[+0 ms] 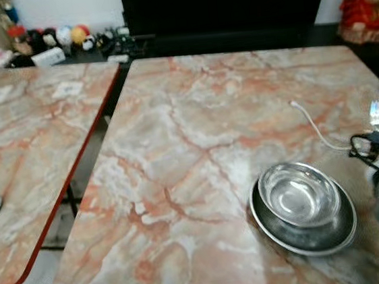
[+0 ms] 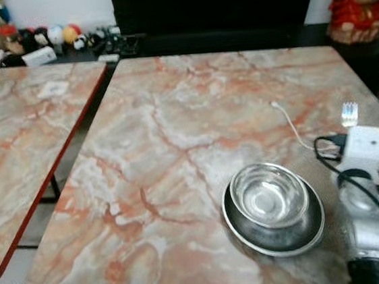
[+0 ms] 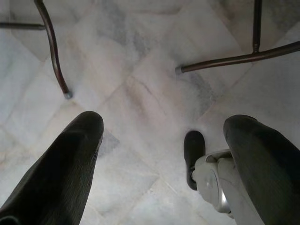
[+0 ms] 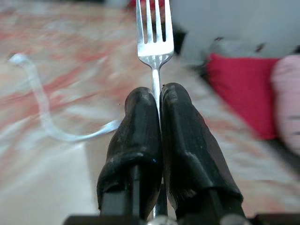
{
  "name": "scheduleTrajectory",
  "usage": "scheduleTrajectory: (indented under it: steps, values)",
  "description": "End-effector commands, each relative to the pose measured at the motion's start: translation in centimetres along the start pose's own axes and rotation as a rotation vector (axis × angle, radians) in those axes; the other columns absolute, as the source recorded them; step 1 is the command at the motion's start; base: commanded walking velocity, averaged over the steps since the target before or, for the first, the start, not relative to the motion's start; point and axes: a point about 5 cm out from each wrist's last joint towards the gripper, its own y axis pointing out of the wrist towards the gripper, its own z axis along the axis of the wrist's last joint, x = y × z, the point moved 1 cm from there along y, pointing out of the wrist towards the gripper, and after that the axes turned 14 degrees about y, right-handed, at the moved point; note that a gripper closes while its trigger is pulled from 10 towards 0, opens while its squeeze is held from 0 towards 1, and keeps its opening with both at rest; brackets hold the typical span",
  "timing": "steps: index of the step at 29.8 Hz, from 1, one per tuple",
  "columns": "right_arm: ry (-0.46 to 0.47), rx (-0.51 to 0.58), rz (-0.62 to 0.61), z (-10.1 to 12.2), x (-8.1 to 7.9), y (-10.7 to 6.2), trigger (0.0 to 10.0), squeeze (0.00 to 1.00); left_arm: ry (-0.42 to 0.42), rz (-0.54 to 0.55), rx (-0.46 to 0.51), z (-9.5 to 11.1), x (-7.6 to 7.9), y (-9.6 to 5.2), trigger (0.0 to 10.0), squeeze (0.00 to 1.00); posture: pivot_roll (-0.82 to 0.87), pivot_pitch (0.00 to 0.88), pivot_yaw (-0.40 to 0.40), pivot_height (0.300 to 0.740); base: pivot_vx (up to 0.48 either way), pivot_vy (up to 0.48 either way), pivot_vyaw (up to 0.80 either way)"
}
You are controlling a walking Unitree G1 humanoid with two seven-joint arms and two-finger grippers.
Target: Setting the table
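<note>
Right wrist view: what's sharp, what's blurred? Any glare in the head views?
Right wrist view: fork and the right gripper clamping it are fairly sharp, the table and white cable behind are smeared. Left eye view: bright reflections inside the steel bowl, fork tines washed out.

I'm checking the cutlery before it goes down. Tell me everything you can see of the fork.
The fork is shiny silver metal with four tines and a thin handle. The right gripper is shut on the handle, its two black fingers pressed to either side, tines pointing away from the wrist. It is held above the marble-patterned table, to the right of the stacked steel bowl and plate. A white cable lies nearby.
</note>
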Motion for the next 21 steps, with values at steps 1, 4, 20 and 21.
scheduleTrajectory:
  steps: [1, 4, 20, 21]
  values:
    - [0.028, 0.012, 0.003, 1.9, 0.8, 0.0, 10.0, 0.0, 0.005, -0.003, -0.026, -0.7, -0.1, -0.1, 10.0, 0.0, 0.02, 0.0, -0.011, 0.74, 0.0, 0.0, 0.0]
    - [0.018, -0.07, 0.001, 1.8, 1.7, 0.1, 10.0, 0.0, 0.008, -0.006, -0.025, -0.6, -0.1, -0.1, 10.0, 0.0, 0.01, 0.0, -0.008, 0.74, 0.0, 0.0, 0.0]
    - [0.047, -0.512, 0.192, -3.1, 1.3, -1.6, 10.0, 0.0, 0.019, -0.02, -0.026, -0.7, 0.0, -0.1, 10.0, 0.0, -0.01, 0.0, -0.012, 0.74, 0.0, 0.0, 0.0]
    - [0.047, -0.512, 0.192, -3.1, 1.3, -1.6, 10.0, 0.0, 0.019, -0.02, -0.026, -0.7, 0.0, -0.1, 10.0, 0.0, -0.01, 0.0, -0.012, 0.74, 0.0, 0.0, 0.0]
